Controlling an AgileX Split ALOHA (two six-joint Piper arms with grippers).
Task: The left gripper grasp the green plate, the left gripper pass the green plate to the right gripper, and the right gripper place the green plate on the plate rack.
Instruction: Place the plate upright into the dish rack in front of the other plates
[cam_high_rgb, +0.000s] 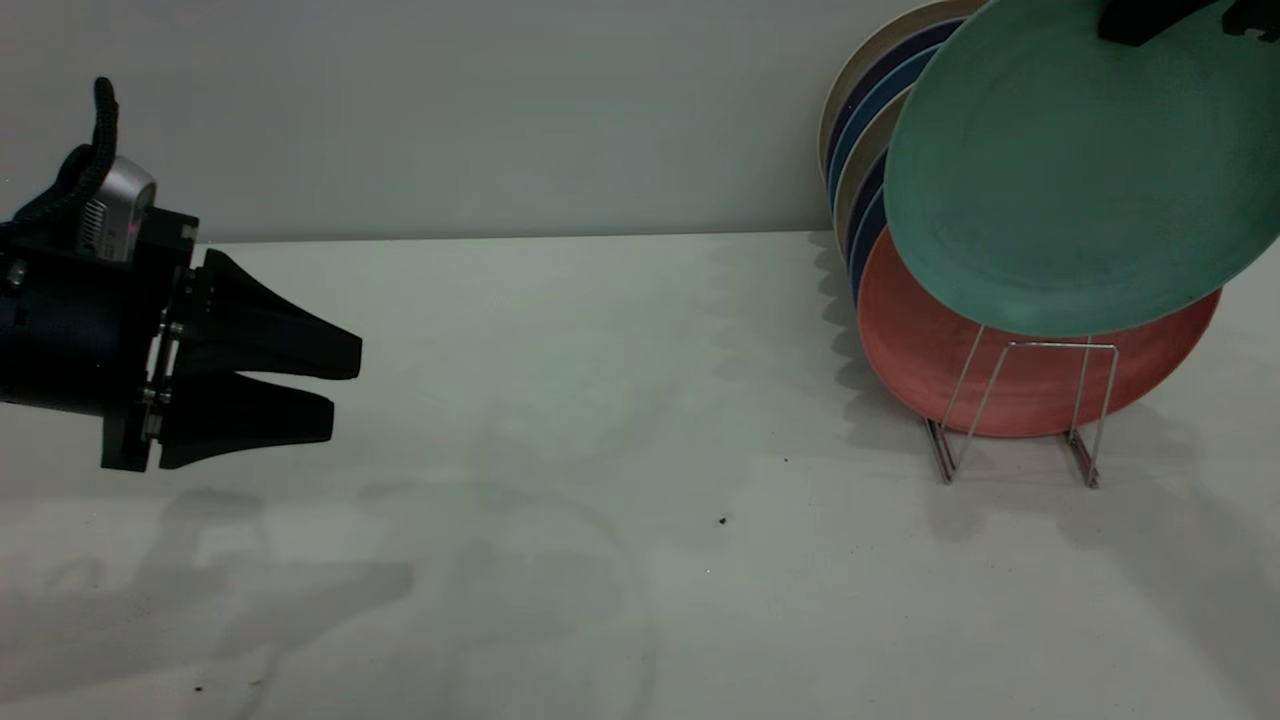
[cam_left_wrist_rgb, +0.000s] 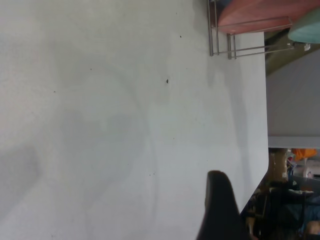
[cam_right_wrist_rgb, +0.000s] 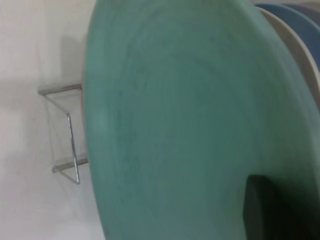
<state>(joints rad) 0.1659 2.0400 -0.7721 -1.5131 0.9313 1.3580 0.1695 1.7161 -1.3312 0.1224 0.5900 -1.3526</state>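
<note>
Right gripper: the bulky black right gripper (cam_high_rgb: 1185, 20) is seen only in part at the top right edge of the exterior view; its black fingers (cam_right_wrist_rgb: 262, 210) are clamped on the upper rim of the plate.
Green plate: the round matte teal-green plate (cam_high_rgb: 1085, 165) with faint concentric rings is held tilted in the air, face toward the camera, hanging below the right gripper. Its lower edge is above the front loops of the rack and overlaps the salmon plate behind it.
Plate rack: the thin silver wire plate rack (cam_high_rgb: 1020, 410) stands on the table at the right, its front squared loop free, directly beneath the green plate.
Other plates: a salmon-pink plate (cam_high_rgb: 1000, 380) stands upright in the rack just behind the green plate; behind it a row of dark blue and cream plates (cam_high_rgb: 865, 150) is stacked on edge.
Left gripper: the black left gripper (cam_high_rgb: 345, 385) with the looped braided cable is held level above the table at the far left, well apart from the plate, its two tapered fingers slightly parted with nothing between them.
Table: a white table top (cam_high_rgb: 560, 420) carries the rack.
</note>
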